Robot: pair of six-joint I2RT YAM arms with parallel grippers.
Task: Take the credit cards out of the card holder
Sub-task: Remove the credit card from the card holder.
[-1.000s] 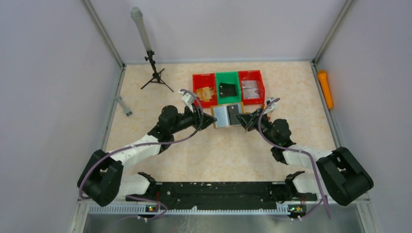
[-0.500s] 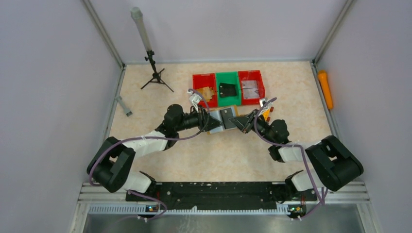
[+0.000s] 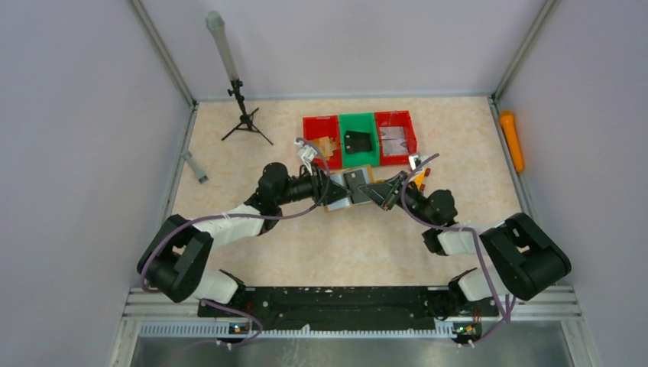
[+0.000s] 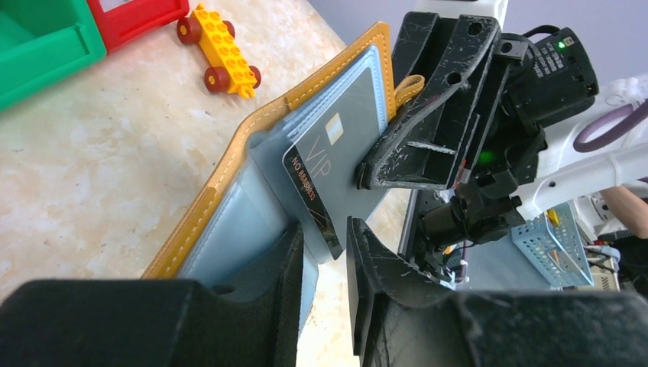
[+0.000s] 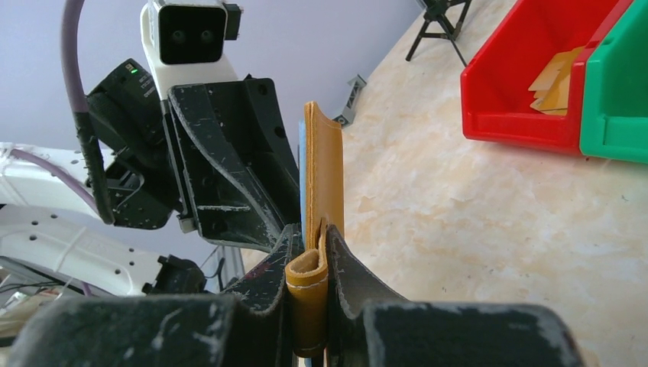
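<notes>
On my left wrist feed the holder (image 4: 229, 229) is spread open, mustard edge up and grey lining toward the camera. A dark card (image 4: 325, 164) marked VIP sticks out of one sleeve at a slant. In the overhead view the holder sits between the two arms near the middle of the table (image 5: 474, 229), just in front of the row of bins.

The card's lower corner lies in the gap of my left gripper (image 4: 324, 229). Its fingers are only slightly parted, one on each side of that corner. I cannot tell whether they actually pinch the card, or whether the nearer finger presses on the lining beside it.

My right gripper (image 5: 312, 233) is clamped on the holder's far edge, with the leather tab squeezed between its fingers. From that wrist I see the holder edge-on and upright, with the left gripper right behind it.

Beyond the holder, tan cards (image 5: 556, 80) lie in the red bin (image 5: 527, 115) beside a green bin (image 5: 619, 92). A yellow wheeled toy (image 4: 221, 50) rests on the table near the bins, apart from the holder.
</notes>
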